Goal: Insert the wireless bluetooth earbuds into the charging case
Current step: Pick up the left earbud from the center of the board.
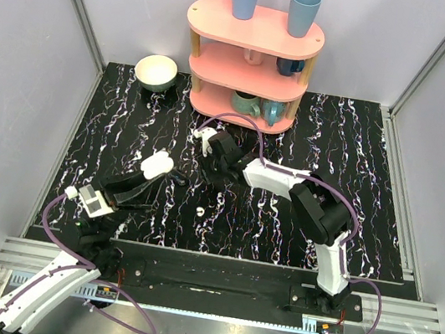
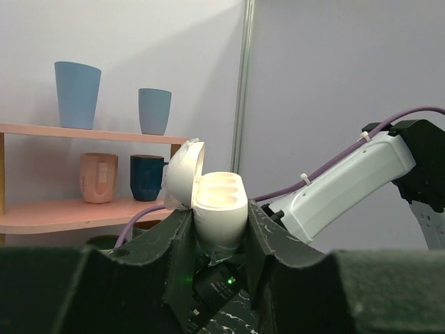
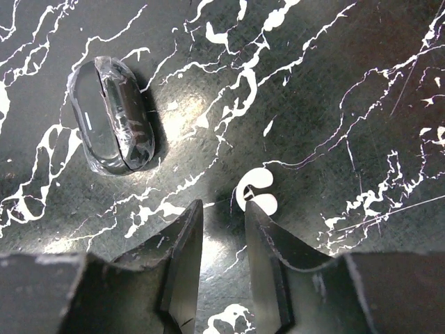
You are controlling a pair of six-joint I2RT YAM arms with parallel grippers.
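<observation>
Clenching the open charging case: left gripper. Right gripper parted, empty, just behind an earbud. Risk: a closing jaw clips the glossy bud and it skids off.

Charging case bottom hidden between left jaws; green mug mostly hidden.

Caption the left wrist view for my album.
Left hand grips the small white oval plastic charging case, lid open.
</observation>
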